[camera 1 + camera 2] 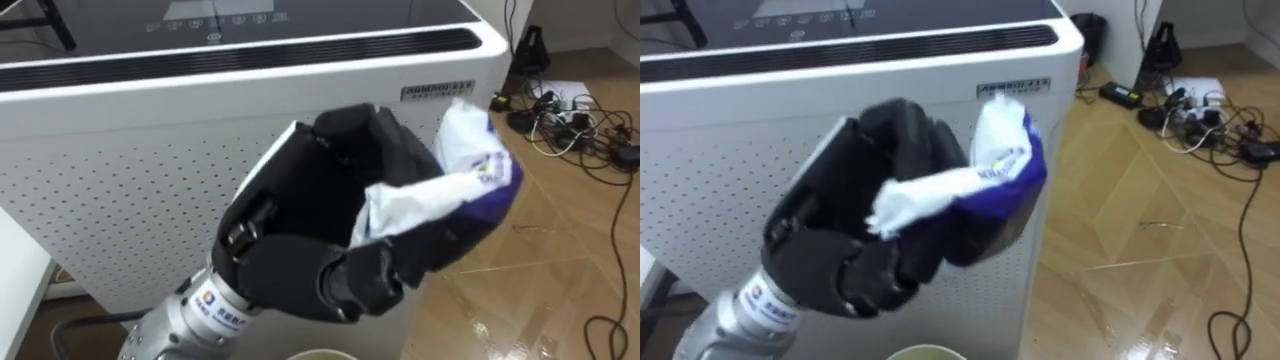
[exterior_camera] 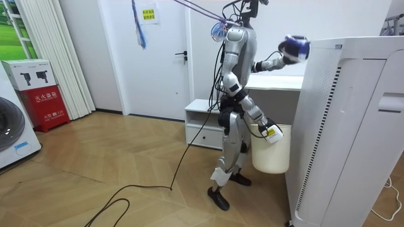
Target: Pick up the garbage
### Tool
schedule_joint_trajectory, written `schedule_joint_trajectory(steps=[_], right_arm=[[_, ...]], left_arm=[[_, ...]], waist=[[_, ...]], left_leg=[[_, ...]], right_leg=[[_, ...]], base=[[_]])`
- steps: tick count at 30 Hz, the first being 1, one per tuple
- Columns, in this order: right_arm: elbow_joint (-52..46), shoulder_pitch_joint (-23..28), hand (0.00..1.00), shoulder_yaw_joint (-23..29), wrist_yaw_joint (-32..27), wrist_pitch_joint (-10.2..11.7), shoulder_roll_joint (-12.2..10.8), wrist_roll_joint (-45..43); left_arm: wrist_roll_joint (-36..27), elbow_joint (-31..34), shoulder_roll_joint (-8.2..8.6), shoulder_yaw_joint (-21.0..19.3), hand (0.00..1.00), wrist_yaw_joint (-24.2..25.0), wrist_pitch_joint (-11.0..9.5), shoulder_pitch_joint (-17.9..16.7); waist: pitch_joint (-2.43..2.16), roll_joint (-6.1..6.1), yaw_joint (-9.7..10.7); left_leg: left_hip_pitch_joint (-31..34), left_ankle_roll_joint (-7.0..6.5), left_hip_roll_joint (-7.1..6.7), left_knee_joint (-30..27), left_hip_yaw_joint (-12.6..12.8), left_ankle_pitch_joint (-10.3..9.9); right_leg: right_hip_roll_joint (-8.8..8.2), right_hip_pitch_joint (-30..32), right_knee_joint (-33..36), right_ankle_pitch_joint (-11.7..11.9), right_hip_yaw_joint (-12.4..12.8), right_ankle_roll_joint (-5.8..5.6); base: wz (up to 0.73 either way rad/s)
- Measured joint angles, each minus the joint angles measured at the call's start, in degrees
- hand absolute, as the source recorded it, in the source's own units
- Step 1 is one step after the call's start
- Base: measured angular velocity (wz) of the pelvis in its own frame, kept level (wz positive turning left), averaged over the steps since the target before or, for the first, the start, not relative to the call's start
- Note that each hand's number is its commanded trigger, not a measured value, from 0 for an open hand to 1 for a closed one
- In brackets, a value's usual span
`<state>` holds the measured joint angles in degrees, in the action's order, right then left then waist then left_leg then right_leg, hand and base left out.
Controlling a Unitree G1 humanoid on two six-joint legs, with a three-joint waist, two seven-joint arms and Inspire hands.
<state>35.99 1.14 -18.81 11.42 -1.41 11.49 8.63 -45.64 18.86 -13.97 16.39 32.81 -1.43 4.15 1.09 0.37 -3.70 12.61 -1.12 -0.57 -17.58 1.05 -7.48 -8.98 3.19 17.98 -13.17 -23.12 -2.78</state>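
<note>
Appliance, perhaps purifier, behind wrapper.

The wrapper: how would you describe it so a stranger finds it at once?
Find the big white perforated appliance. In front of it the left hand grips the wrapper. It is crumpled, white and purple, unlike the plain cream bin.
</note>
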Motion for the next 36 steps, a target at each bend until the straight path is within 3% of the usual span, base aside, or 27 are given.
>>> schedule_joint_trajectory(steps=[9,16,20,28,36], right_arm=[[3.80,-2.37,1.00,0.03,-0.56,0.01,-0.73,-0.10],[5.88,-4.61,1.00,0.17,-0.92,0.04,-0.46,0.45],[8.35,-6.30,1.00,0.16,-0.95,0.05,-0.55,0.46],[8.41,-6.94,1.00,0.48,-0.91,0.05,-0.42,0.58],[8.44,-6.83,1.00,0.44,-0.84,0.05,-0.16,0.59]], left_arm=[[9.05,-13.25,-0.07,-0.35,1.00,3.88,1.46,-2.84],[20.77,-23.42,2.01,0.27,1.00,4.18,1.50,-3.74],[21.62,-28.51,2.81,0.68,1.00,4.01,1.40,-3.72],[24.11,-36.15,3.24,0.66,1.00,3.86,1.45,-3.76],[25.34,-38.28,3.23,0.81,1.00,3.85,1.48,-4.06]], waist=[[0.22,-0.31,-0.93],[0.33,-0.54,-0.99],[0.55,-0.89,-1.03],[0.56,-0.98,-1.20],[0.53,-0.94,-1.14]], left_leg=[[4.11,-0.17,-0.17,-0.86,-1.04,0.56],[7.40,-0.11,-0.07,-1.17,-1.33,1.05],[7.86,-0.13,-0.06,-1.12,-1.35,1.08],[8.93,-0.22,-0.10,-1.17,-1.25,1.25],[9.25,-0.18,-0.09,-1.24,-1.48,1.55]], right_leg=[[-0.12,3.50,0.88,0.01,-0.95,0.19],[0.02,6.32,0.95,0.21,-1.50,0.51],[0.01,6.54,0.87,0.21,-1.82,0.50],[-0.23,8.07,1.66,0.21,-1.62,0.51],[-0.09,8.15,1.71,0.21,-1.69,0.53]], base=[[0.06],[0.05],[0.04],[0.00],[0.01]])
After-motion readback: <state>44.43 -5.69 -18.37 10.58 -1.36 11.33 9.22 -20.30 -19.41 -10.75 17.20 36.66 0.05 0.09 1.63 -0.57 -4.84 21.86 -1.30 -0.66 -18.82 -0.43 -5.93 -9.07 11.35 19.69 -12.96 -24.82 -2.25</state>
